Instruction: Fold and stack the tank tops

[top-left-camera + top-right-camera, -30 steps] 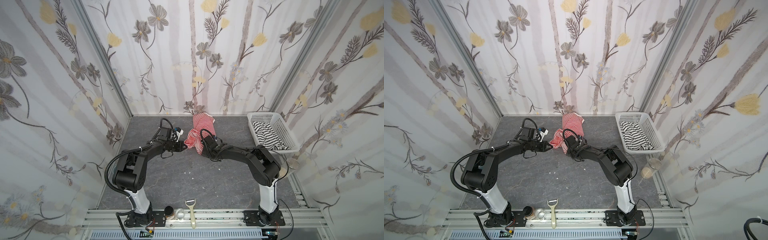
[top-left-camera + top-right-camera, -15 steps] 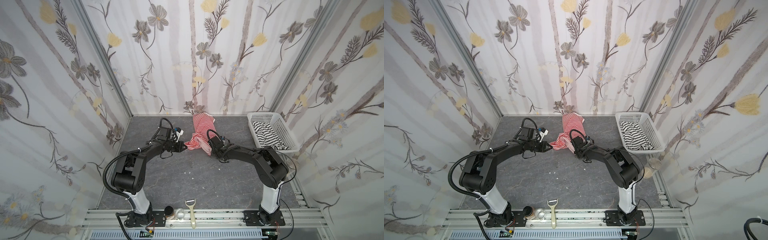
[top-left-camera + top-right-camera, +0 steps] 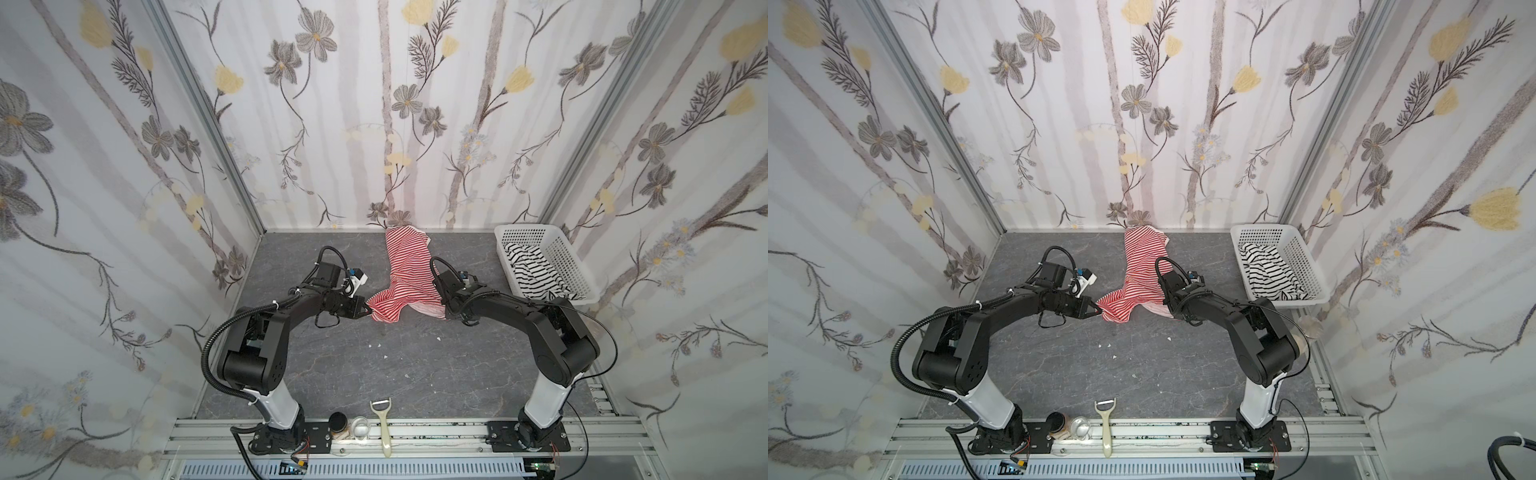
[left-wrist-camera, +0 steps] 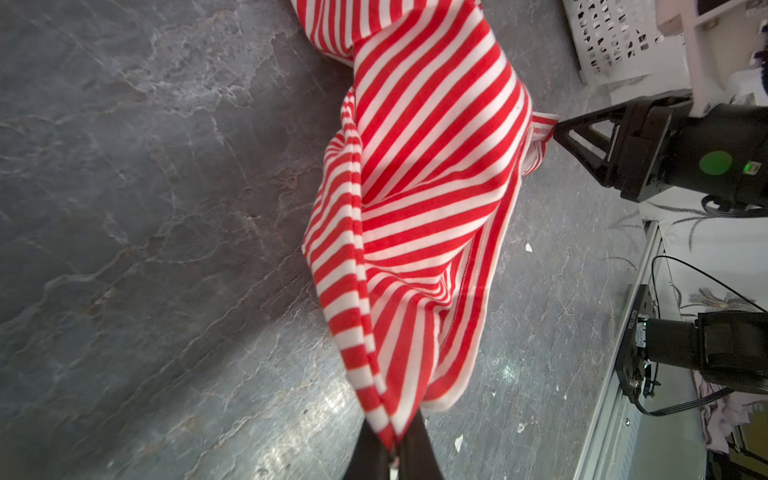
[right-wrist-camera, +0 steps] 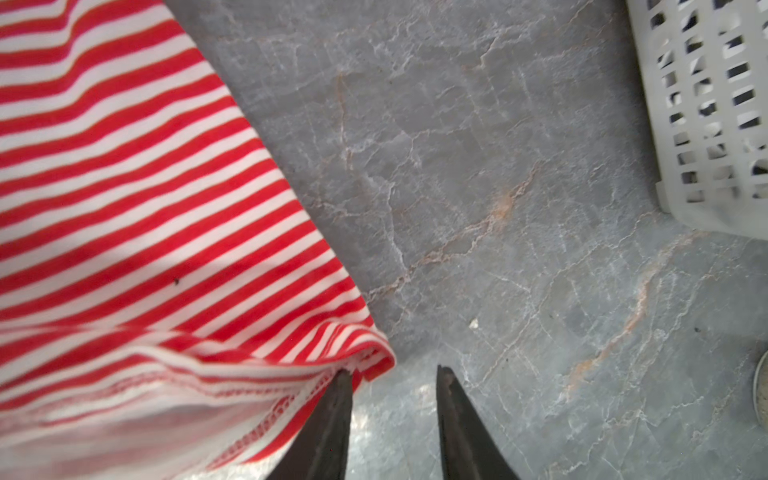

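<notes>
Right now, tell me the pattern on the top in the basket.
The top has black-and-white stripes, clearest in a top view.

**Floral-papered booth over a grey stone-look floor**

Three flat panels enclose the space: a back wall (image 3: 415, 124), a left wall (image 3: 83, 208) and a right wall (image 3: 685, 208). All carry pale wallpaper printed with grey and yellow flowers on thin dark stems, crossed by wide greyish bands. Silver metal corner posts (image 3: 210, 124) run up where the panels meet.

The dark grey marble-patterned floor (image 3: 395, 382) shows pale and rusty veins, a few small white flecks (image 3: 385, 357) and, in the left wrist view, soft glare patches (image 4: 328, 401). Along its near edge lies a silver slotted aluminium rail (image 3: 436, 434), with a grey vented cable duct (image 3: 374, 471) just below. The light is even and diffuse, and shadows are faint.
</notes>
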Robot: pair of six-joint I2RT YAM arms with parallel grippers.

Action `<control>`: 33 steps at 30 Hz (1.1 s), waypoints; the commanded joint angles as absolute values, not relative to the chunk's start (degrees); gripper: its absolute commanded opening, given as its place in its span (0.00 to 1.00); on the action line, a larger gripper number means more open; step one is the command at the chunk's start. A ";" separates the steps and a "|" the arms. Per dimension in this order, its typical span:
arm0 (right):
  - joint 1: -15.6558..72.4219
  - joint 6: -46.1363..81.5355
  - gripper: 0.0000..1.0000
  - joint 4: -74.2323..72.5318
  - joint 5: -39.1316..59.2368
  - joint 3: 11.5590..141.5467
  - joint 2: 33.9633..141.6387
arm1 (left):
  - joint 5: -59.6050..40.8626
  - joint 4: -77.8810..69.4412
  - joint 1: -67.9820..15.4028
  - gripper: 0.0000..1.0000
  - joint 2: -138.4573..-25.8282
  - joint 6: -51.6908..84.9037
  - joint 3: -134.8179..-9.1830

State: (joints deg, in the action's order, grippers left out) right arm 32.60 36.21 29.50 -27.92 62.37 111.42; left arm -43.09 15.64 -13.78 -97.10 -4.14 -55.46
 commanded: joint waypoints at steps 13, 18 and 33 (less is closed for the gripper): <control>30.68 52.77 0.37 4.86 -12.04 41.43 98.69 | -45.52 16.59 -13.80 0.00 -98.45 -4.93 -55.63; 27.71 55.28 0.35 0.44 -8.30 38.32 96.63 | -45.62 16.61 -13.88 0.00 -98.61 -4.83 -55.46; 21.24 57.48 0.35 -9.85 1.49 35.70 99.07 | -45.35 16.60 -13.79 0.00 -99.54 -4.83 -55.63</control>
State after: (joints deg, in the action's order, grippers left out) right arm 21.34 56.51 -8.03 -0.95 35.07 97.84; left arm -44.62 16.51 -13.78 -99.37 -4.32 -55.48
